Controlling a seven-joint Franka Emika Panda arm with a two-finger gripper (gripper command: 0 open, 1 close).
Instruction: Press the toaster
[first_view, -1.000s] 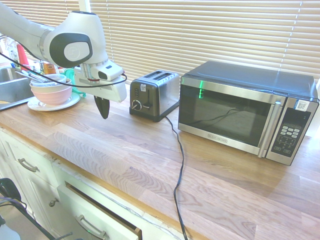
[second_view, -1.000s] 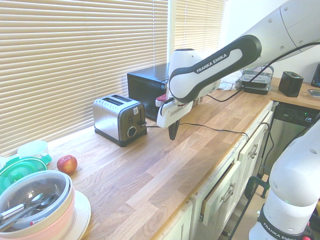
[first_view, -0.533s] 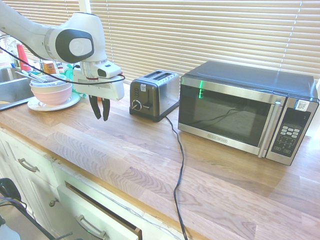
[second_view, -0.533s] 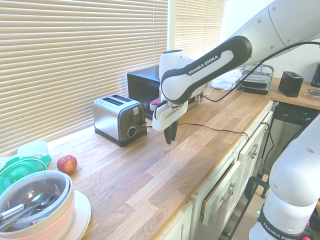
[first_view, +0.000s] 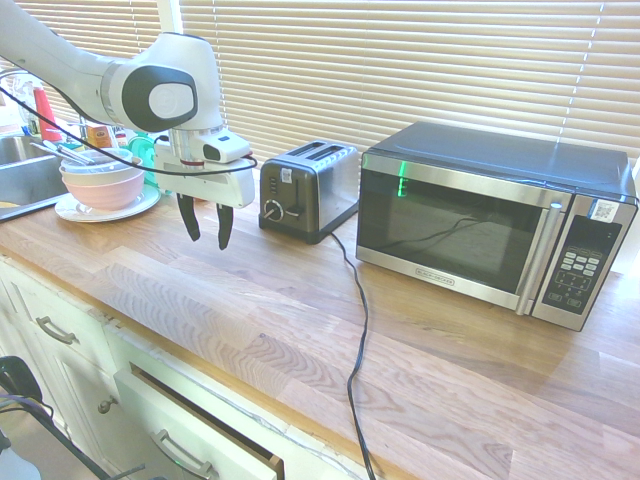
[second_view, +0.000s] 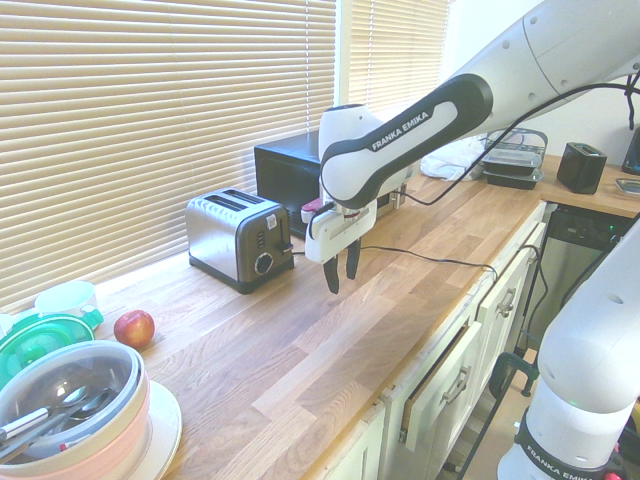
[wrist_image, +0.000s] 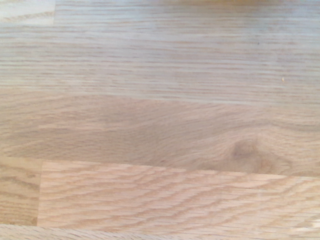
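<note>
1. The gripper hangs above the wooden countertop, pointing straight down, with its two dark fingers spread apart and nothing between them
2. The toaster stands toward the back of the counter by the window blinds, its black end panel with the round knob and white sticker turned toward the gripper; the gripper is near that end but clearly apart from it, with bare wood between them
3. In the second exterior view the toaster sits ahead of the black-topped microwave, and the gripper hovers off to the side of the toaster's knob end
4. The wrist view shows only wood grain of the countertop, so the camera is not over the toaster
5. Progress, as I judge it: the pressing is done. No finger touches the toaster, and the small lever on the end panel is down
6. What seems left: nothing more of the pressing
7. Close by but not involved: a red apple and stacked bowls on a plate, and the toaster's black cord trailing across the counter
</note>
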